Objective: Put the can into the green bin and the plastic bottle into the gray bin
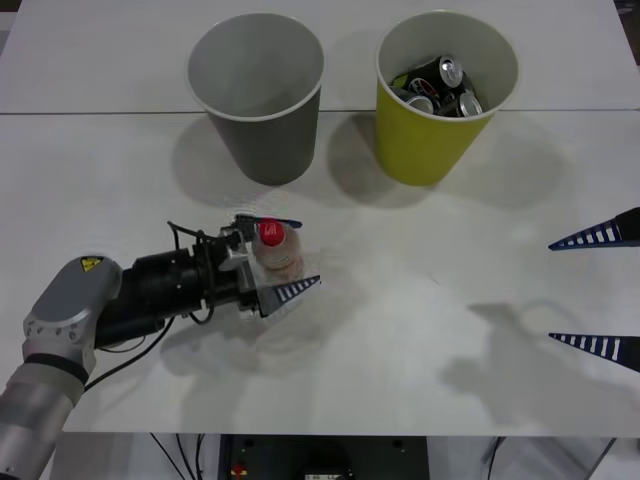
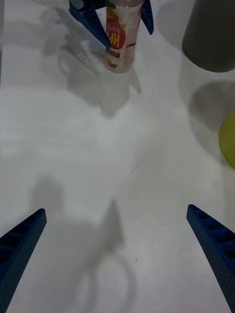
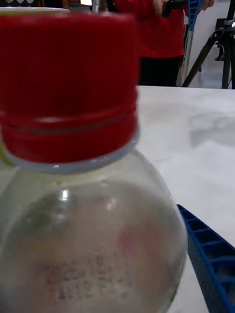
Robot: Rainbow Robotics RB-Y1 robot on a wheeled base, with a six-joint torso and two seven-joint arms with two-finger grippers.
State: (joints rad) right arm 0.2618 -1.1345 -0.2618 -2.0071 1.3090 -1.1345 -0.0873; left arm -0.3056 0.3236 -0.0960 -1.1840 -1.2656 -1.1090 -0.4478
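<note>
Two grippers: both are showing over the white table [image 1: 400, 330], the left one at work, the right one waiting.
Left gripper [image 1: 278, 258]: it is reaching in low from the robot's left, its blue ribbed fingers [image 1: 292, 290] lying on either side of the bottle. Whether they are pressing on it or merely flanking it cannot be told.
Plastic bottle [image 1: 275, 248]: the small clear plastic bottle with a red screw cap and a pale label with orange-red marks is standing upright on the table between the left gripper's fingers. In the left wrist view the bottle [image 3: 88, 195] is sitting very close to the camera, with one blue finger [image 3: 210, 259] just beside its shoulder. In the right wrist view the bottle [image 2: 122, 41] is standing between two blue fingers of the far gripper [image 2: 125, 22].
Gray bin [image 1: 257, 95]: the large dark gray tapered cup-shaped bin is standing upright beyond the bottle, apart from it.
Green bin [image 1: 440, 120]: the large yellow-green tapered bin with a white inside is standing beside the gray one, toward the robot's right, and is holding dark metal cans [image 1: 440, 85].
Right gripper [image 1: 600, 290]: it is hovering at the table's right edge, well apart from the bottle, its fingers spread wide with nothing between them.
</note>
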